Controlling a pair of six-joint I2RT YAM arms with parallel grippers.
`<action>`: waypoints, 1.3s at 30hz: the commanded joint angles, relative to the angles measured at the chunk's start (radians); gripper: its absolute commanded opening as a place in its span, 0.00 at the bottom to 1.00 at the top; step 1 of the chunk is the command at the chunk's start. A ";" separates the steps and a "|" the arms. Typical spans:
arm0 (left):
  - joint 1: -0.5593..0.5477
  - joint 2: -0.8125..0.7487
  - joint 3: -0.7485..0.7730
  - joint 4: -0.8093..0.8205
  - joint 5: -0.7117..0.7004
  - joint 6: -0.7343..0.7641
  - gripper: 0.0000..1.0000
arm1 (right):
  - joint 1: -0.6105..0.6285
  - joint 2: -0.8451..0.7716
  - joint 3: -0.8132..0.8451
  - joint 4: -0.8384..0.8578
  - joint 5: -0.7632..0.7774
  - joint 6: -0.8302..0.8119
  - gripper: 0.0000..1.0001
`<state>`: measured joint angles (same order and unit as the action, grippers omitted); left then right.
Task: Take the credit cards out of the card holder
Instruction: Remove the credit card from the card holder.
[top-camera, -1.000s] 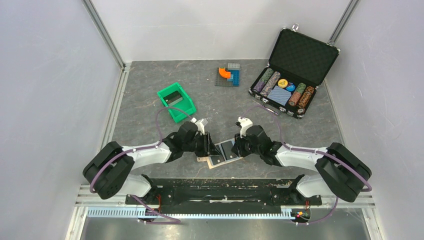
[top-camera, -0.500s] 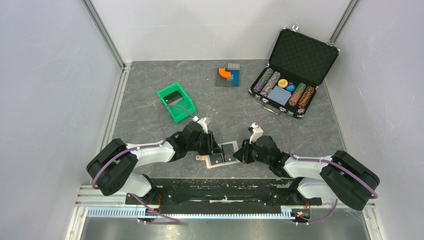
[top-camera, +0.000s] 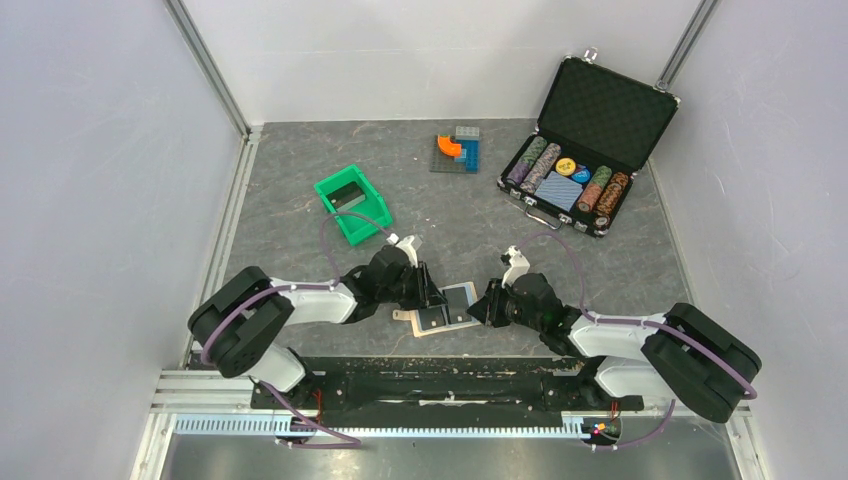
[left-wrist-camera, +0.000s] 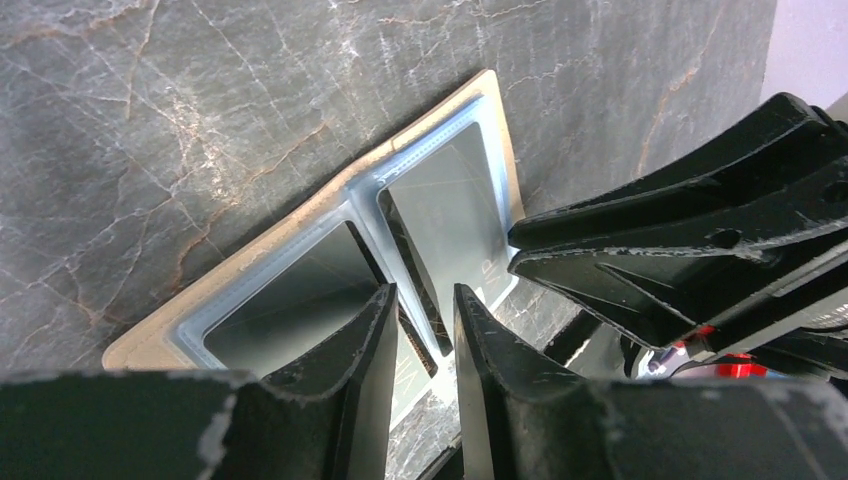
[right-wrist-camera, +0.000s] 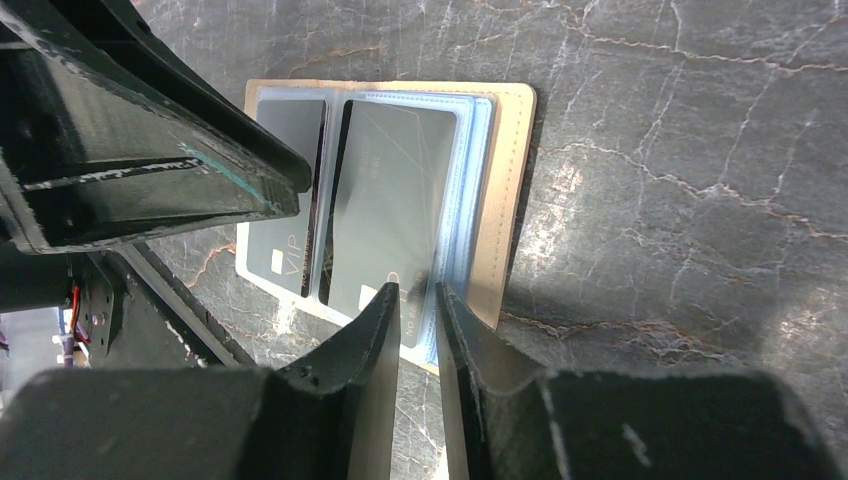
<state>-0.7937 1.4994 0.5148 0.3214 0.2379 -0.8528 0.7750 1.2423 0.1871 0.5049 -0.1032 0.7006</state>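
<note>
The card holder lies spread open on the grey table between my two grippers, with a tan edge and light blue pockets. Two dark grey credit cards sit in its pockets: one on the right half, one marked VIP on the left half. My left gripper points down at the holder's middle fold, its fingers a narrow gap apart, with a dark card edge rising by that gap. My right gripper hovers at the right card's near edge, also narrowly open.
A green bin stands at the back left. Toy blocks lie at the back middle. An open black chip case with chips and a blue deck stands at the back right. A black rail runs along the near edge.
The right arm has moved slightly right and toward the near edge, and its gripper now sits at the holder's right edge. The left gripper has stayed over the holder while its arm shifted slightly right.
</note>
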 joint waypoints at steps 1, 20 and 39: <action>-0.007 0.033 -0.008 0.079 0.000 -0.035 0.33 | 0.004 0.010 -0.018 -0.028 0.015 0.005 0.22; -0.035 0.078 0.000 0.103 0.022 -0.055 0.24 | 0.006 0.034 -0.001 -0.029 0.001 0.003 0.21; -0.031 -0.030 0.013 -0.016 0.057 -0.049 0.02 | 0.008 -0.065 0.086 -0.190 0.019 -0.076 0.14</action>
<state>-0.8188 1.5021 0.5083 0.3374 0.2485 -0.8886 0.7769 1.2243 0.2123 0.4267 -0.0990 0.6838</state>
